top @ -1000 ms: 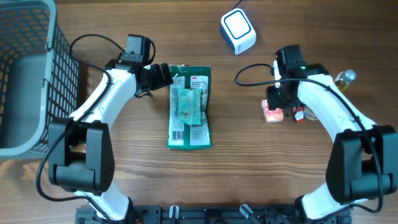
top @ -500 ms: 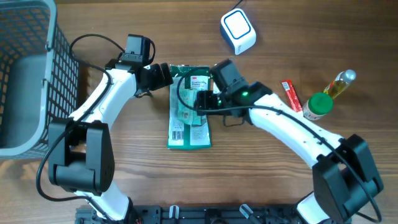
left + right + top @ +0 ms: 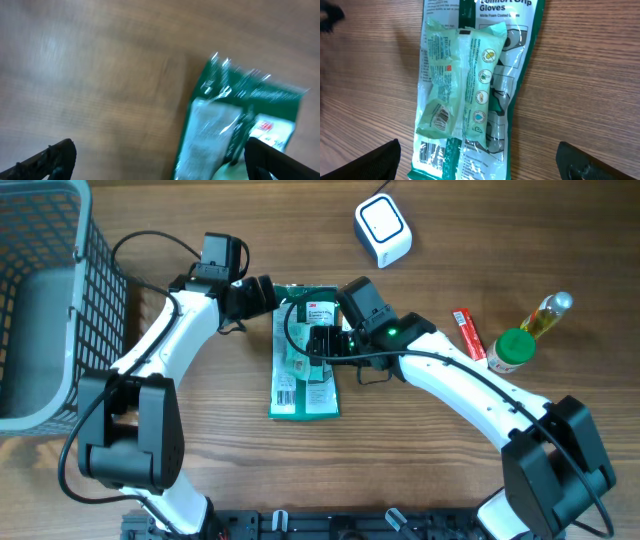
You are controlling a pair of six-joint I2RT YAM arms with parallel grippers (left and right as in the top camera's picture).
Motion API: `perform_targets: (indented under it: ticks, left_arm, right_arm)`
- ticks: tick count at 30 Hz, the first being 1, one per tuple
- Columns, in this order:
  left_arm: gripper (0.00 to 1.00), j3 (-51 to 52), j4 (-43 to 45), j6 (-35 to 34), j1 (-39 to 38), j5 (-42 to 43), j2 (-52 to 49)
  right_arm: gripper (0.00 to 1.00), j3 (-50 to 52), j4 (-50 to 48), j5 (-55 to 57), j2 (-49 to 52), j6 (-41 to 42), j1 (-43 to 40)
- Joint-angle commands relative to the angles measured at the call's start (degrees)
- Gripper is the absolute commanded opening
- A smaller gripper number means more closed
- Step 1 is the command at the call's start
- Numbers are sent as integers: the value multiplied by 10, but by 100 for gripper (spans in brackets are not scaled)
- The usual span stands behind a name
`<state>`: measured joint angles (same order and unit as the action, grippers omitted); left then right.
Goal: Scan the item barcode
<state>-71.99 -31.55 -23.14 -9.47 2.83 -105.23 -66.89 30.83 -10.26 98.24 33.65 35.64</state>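
Since a second back — the right gripper has left the small goods at the far right. It now hangs over the glove pack, its fingers spread wide, grasping nothing. The left gripper has scarcely shifted; it too is released and empty, with the pack's top edge near one fingertip.

The pack has not moved. It lies flat on the table, below and between the right fingers. A pale-green packet rests on top, and its barcode faces up, nearer the finger on the left of the wrist view.

Our count — one glove pack, one packet, one white scanner, one basket, one red tube. We count two bottles: a green-capped bottle and a yellow bottle.
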Motion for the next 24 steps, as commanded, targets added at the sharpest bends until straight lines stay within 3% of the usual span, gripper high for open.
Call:
perform_targets:
  ticks: [1,9,11,13,24]
  left_arm:
    - [100,-2,-24,9,0,19,-4]
    - [70,-2,-119,9,0,22,-4]
    - [57,-2,-137,9,0,23,-5]
    - [50,-2,-156,9,-1,25,-5]
    - [50,15,-177,9,-34,48,-5]
  right_arm:
    - [100,-2,10,21,-10,8,0]
    - [100,-2,16,50,-10,10,-1]
    - [100,-2,19,51,-10,10,-5]
    - [100,-2,25,51,-10,11,-12]
    - [100,-1,81,25,-10,10,-95]
